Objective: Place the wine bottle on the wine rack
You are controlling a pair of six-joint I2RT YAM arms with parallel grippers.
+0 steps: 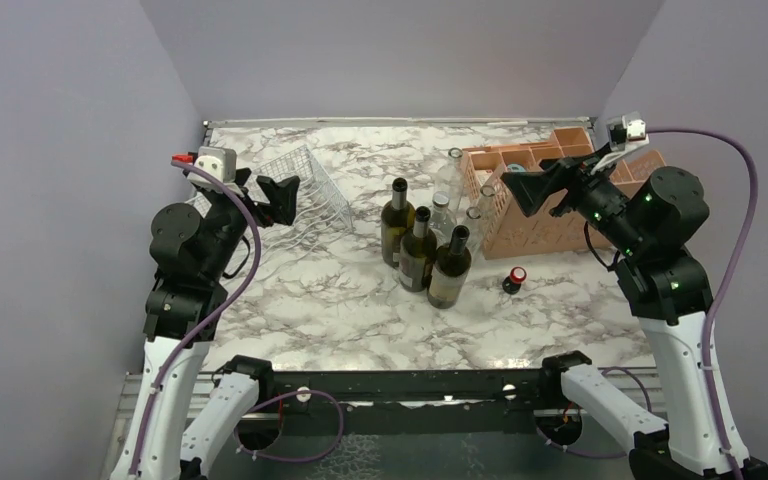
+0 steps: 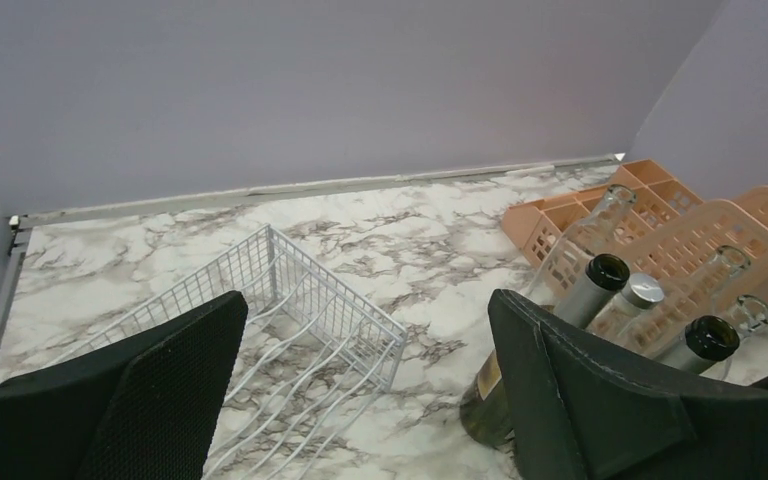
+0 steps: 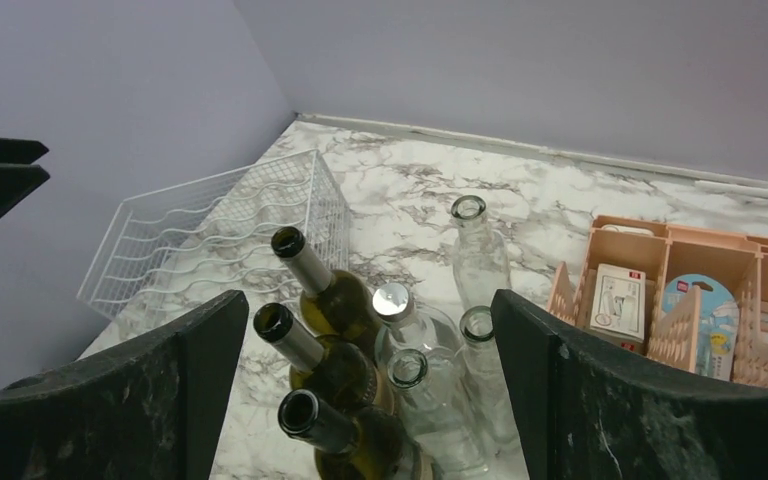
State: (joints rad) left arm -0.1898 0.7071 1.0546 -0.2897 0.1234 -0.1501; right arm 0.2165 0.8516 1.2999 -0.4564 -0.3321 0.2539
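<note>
Wine bottles of dark green glass point(image 1: 397, 225) stand upright at centre, near the white thin-wire rack point(image 1: 310, 195) at far left, while left gripper point(image 1: 278, 198) and right gripper point(image 1: 530, 190) hang raised, jaws spread and nothing held, probably poised for a grasp.

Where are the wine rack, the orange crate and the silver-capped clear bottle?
wine rack point(image 1: 322, 190), top view, wire end wall.
orange crate point(image 1: 540, 232), top view, front wall.
silver-capped clear bottle point(image 3: 413, 326), right wrist view, its shoulder.
</note>
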